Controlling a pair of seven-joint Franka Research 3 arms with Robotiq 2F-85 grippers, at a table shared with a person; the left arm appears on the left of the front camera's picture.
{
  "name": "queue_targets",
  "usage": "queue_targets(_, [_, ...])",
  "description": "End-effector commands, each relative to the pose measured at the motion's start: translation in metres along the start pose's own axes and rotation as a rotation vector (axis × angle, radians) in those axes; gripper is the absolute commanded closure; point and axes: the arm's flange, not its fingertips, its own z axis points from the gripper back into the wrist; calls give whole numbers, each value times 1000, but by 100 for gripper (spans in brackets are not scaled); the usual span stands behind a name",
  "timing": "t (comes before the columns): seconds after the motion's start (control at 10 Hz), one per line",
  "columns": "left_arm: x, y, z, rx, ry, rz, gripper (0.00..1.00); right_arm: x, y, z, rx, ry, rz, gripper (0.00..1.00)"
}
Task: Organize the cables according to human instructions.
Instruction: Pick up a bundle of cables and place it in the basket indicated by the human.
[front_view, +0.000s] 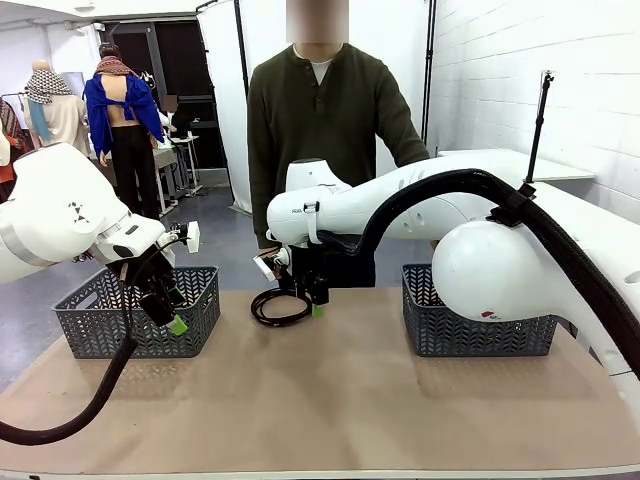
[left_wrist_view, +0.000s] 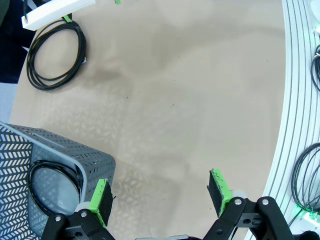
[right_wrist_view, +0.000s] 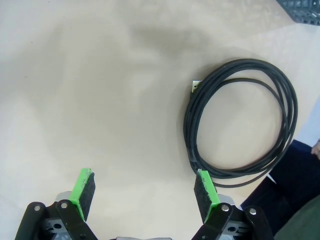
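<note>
Cable (right_wrist_view: 240, 120) is lying coiled on the table's far edge, just beside the right gripper (right_wrist_view: 145, 192), whose jaws are gaping empty; descending off-centre risks pinching one strand and unravelling the coil. Left gripper (left_wrist_view: 162, 197) is hanging spread and empty.

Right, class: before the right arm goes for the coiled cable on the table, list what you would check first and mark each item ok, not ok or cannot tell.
1. Right gripper open: ok, jaws wide apart and holding nothing.
2. Coiled cable free on the table: ok, it lies flat with nothing on top.
3. Gripper centred over the cable: not ok, one green pad sits at the coil's edge and the loop lies off to one side.
4. Left gripper out of the way: ok, open beside the left basket.
5. Which basket the person wants: cannot tell.
</note>
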Motion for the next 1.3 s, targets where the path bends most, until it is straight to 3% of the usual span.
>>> queue_targets(0.0, [1,0,3,-6,5,2,0,-1,-3,-11,-47,9,9,0])
queue_targets(1.2, [1,0,3,-6,5,2,0,-3,-23,-51,-64,70,1,0])
